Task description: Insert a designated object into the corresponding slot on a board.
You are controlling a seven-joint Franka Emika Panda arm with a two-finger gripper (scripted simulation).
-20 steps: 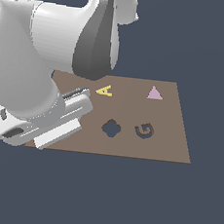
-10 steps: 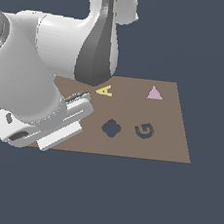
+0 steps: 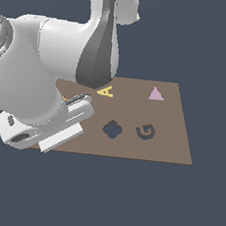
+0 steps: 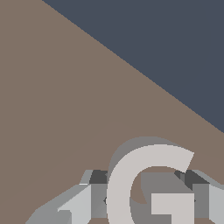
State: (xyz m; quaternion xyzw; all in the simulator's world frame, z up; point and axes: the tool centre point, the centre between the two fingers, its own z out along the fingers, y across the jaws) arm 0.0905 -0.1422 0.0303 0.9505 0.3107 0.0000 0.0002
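In the wrist view the light-grey G block (image 4: 127, 183) lies flat on the brown board (image 4: 57, 109). My gripper (image 4: 146, 199) sits over it, a finger (image 4: 83, 203) close against each side, so it looks shut on the G. In the exterior view the board (image 3: 172, 151) shows the dark G-shaped slot (image 3: 145, 132) toward that view's right. The white hand (image 3: 44, 127) is low over the board's left end, well apart from the slot. The arm hides the fingertips and the G block there.
A dark clover-shaped recess (image 3: 112, 129) lies just left of the slot in the exterior view. A yellow A (image 3: 105, 91) and a pink triangle (image 3: 156, 94) sit on the far side. A sliver of orange (image 3: 64, 98) shows beside the hand.
The upper arm has swung a little toward the exterior view's right. The hand has stayed low over the board's left end.
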